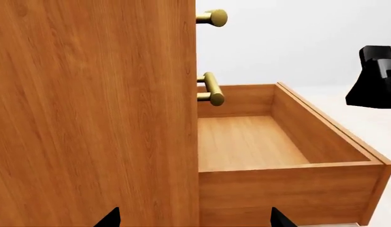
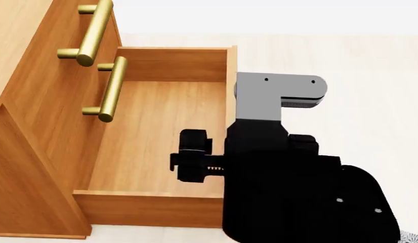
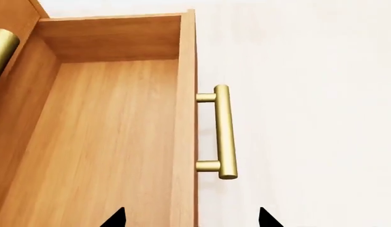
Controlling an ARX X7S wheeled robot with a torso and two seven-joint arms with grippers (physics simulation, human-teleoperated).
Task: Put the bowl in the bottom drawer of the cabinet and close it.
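The bottom drawer (image 2: 162, 126) of the cabinet (image 2: 33, 152) stood pulled out and bare inside; the bowl's edge showed in the bottom right corner of the head view. The right gripper (image 3: 190, 218) hung above the drawer's front wall, fingers spread, brass handle (image 3: 225, 131) at twelve o'clock from it. The left gripper (image 1: 194, 218) was spread too, beside the cabinet's side. My worry: pushing the drawer shut now would close it without the bowl.

The smooth pale cream floor (image 2: 358, 55) is lit evenly and shows no strong shadows. Behind it stands a plain white wall (image 1: 297, 38), flat and bare, meeting the floor in a soft line.
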